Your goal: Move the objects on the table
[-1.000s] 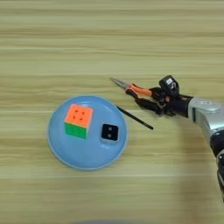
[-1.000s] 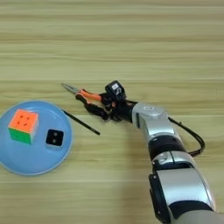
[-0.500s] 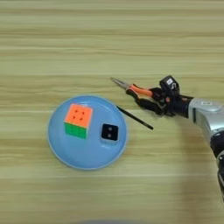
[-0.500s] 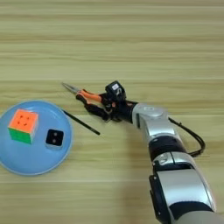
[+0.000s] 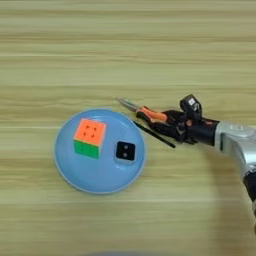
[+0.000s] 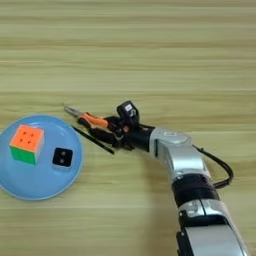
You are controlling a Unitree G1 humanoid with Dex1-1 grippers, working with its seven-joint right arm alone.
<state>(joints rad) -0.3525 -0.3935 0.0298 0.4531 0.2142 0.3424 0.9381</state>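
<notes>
The needle-nose pliers (image 5: 149,113) lie on the table (image 5: 125,50) just right of the blue plate, metal tip pointing up-left. My right gripper (image 5: 172,127) comes in from the right, its black fingers closed around the orange-and-black handles. In the right eye view the pliers (image 6: 92,120) and the right gripper (image 6: 113,134) sit left of the silver forearm (image 6: 175,152). The small black cube (image 5: 125,151) with white sides rests on the plate, apart from the gripper.
A round blue plate (image 5: 67,167) holds an orange-and-green puzzle cube (image 5: 90,138) beside the small cube. A thin black stick (image 5: 155,135) lies slanted between the plate and the gripper, under the pliers' handles. A black cable (image 6: 222,167) trails from the arm.
The pliers' tip has shifted a little left and down, toward the plate, with the gripper on the handles. Plate, cubes and stick stayed put.
</notes>
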